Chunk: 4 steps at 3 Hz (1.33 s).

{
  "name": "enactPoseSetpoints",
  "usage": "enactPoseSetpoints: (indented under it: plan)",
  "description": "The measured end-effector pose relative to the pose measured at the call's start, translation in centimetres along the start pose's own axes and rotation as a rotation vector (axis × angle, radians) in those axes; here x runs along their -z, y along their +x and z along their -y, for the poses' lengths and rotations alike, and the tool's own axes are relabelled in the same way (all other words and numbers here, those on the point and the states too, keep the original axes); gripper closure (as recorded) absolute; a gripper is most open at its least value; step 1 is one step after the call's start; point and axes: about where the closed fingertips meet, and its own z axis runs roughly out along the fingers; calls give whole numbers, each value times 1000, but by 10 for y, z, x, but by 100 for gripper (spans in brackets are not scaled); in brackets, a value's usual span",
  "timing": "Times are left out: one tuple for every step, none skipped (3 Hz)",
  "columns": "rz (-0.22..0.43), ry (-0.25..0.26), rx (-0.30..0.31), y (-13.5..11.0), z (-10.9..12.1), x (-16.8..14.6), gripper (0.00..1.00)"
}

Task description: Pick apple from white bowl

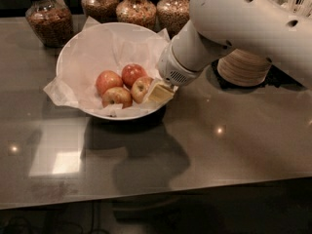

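Observation:
The white bowl (78, 57), lined with crinkled white paper, stands on the dark table at the back left. Four apples lie in it. The pale peach-yellow apple (140, 88) is at the right side of the bowl. Two redder apples (108, 80) (132, 73) lie behind it and a streaked yellow-and-red one (117, 97) is in front. My gripper (159, 92) reaches down from the upper right over the bowl's right rim. It is right beside the peach apple and hides that apple's right edge.
Several glass jars of grains and nuts (46, 18) line the back edge behind the bowl. A stack of tan disposable bowls (243, 66) stands at the right, partly behind my white arm (243, 23). The table's front edge (156, 199) runs across the bottom.

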Motion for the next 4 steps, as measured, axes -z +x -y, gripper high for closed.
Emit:
enactPoseSetpoints:
  plan:
    - [-2,-5,19,-8,-1,-4,26]
    - [-7,-19,34,-15,-3,-11,26]
    - [-12,-47,52,-22,-8,-24,26]
    - [-23,-66,42,-18,-11,-35,27]
